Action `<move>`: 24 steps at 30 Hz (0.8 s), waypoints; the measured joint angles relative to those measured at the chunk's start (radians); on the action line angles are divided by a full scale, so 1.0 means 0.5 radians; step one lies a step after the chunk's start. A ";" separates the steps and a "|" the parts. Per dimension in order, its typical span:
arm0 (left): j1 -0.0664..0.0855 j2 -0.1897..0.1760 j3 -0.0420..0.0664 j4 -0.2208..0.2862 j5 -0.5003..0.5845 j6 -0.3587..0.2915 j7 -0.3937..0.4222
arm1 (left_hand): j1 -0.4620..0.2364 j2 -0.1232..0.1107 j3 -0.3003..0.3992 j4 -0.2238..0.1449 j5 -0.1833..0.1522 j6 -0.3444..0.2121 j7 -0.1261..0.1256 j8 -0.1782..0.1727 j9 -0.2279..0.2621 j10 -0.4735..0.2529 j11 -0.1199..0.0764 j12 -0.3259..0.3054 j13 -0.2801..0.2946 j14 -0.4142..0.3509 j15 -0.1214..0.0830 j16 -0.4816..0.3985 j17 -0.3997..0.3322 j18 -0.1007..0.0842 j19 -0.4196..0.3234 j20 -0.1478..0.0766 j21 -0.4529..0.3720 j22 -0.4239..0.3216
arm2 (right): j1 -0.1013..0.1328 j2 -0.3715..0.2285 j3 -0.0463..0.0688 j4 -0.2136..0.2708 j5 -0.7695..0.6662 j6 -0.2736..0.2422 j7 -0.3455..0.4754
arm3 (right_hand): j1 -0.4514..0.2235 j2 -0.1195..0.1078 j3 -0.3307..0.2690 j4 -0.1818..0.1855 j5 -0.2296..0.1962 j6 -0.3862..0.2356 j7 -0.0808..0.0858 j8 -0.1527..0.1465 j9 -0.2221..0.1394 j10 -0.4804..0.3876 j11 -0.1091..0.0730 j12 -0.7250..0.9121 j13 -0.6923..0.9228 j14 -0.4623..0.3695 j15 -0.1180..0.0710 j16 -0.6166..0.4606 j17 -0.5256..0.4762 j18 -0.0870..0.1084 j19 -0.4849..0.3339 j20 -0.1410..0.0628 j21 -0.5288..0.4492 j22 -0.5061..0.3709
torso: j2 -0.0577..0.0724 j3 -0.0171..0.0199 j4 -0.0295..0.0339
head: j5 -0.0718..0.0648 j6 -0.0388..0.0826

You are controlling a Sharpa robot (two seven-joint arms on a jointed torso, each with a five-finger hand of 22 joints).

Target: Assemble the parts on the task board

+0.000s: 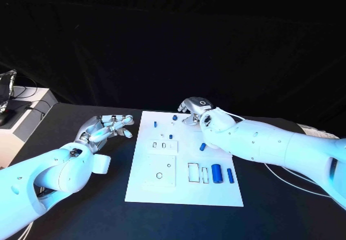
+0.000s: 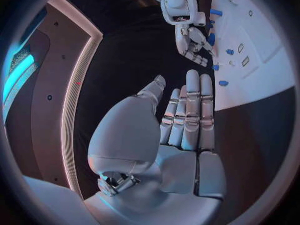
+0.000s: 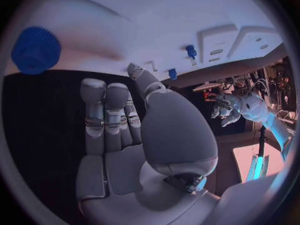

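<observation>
The white task board (image 1: pixel 184 187) lies in the middle of the black table. Several blue parts are on it: two small pegs (image 1: pixel 155 123) (image 1: pixel 171 136), a short piece (image 1: pixel 202 147), a thick cylinder (image 1: pixel 217 173) and a thin rod (image 1: pixel 230 175). My right hand (image 1: pixel 197 111) is down at the board's far edge beside a blue part (image 1: pixel 174 117). In the right wrist view its fingers (image 3: pixel 106 115) are straight and hold nothing, with a blue toothed wheel (image 3: pixel 35 49) beyond them. My left hand (image 1: pixel 108 127) is open, just off the board's left edge, fingers (image 2: pixel 187 112) stretched out.
The board has raised white blocks with slots (image 1: pixel 163 145), a round hole (image 1: pixel 160 175) and rectangular recesses (image 1: pixel 193 172). A white cabinet with cables (image 1: pixel 18 117) stands off the table's left side. Bare black table (image 1: pixel 86 205) lies around the board.
</observation>
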 measured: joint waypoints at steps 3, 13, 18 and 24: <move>0.000 -0.002 0.000 -0.003 0.000 0.000 0.000 | 0.000 0.000 0.000 0.000 0.000 0.000 0.000 0.000 0.000 0.000 0.000 0.000 0.000 0.000 0.000 0.000 0.000 0.000 0.000 0.000 0.000 0.000 | 0.026 -0.110 0.013 0.104 0.080 -0.050 0.030 | -0.032 0.032 0.072 -0.006 0.000 0.052 0.049 0.000 0.000 0.209 -0.050 0.024 0.003 0.016 -0.036 0.014 0.011 0.015 -0.009 -0.015 0.098 0.000 | -0.003 0.0027 -0.010 | 0.001 0.007; 0.000 -0.007 0.000 -0.013 0.000 0.002 0.000 | 0.000 0.000 0.000 0.000 0.000 0.000 0.000 0.000 0.000 0.000 0.000 0.000 0.000 0.000 0.000 0.000 0.000 0.000 0.000 0.000 0.000 0.000 | 0.081 -0.377 0.025 0.201 0.501 0.054 0.129 | -0.053 0.074 -0.401 0.091 0.081 0.022 0.072 0.019 0.006 0.152 -0.160 1.552 1.666 -0.005 -0.125 0.262 0.314 -0.128 0.008 -0.157 0.838 0.000 | -0.010 0.0165 -0.038 | 0.011 0.021; -0.001 -0.004 0.000 -0.020 0.000 0.004 0.000 | 0.000 0.000 0.000 0.000 0.000 0.000 0.000 0.000 0.000 0.000 0.000 0.000 0.000 0.000 0.000 0.000 0.000 0.000 -0.007 0.007 0.009 -0.004 | 0.083 -0.410 0.025 0.174 0.590 0.176 0.136 | -0.076 0.034 -0.383 0.163 0.081 -0.005 0.085 0.019 0.014 0.229 -0.123 2.054 2.241 0.010 -0.082 0.464 0.700 -0.142 -0.002 -0.095 1.161 -0.001 | -0.009 0.0238 -0.044 | 0.013 0.022; -0.004 0.001 0.000 -0.027 -0.001 0.008 0.000 | 0.000 0.000 0.000 0.000 0.000 0.000 0.000 0.000 0.000 0.000 0.000 0.000 0.000 0.000 0.000 0.000 0.000 0.000 -0.007 0.007 0.009 -0.003 | 0.085 -0.417 0.025 0.120 0.648 0.295 0.130 | -0.069 0.009 -0.370 0.192 0.091 -0.005 0.086 0.019 0.014 0.291 -0.096 2.156 2.406 0.021 -0.071 0.502 0.880 -0.156 0.000 -0.086 1.308 -0.001 | -0.009 0.0261 -0.044 | 0.011 0.018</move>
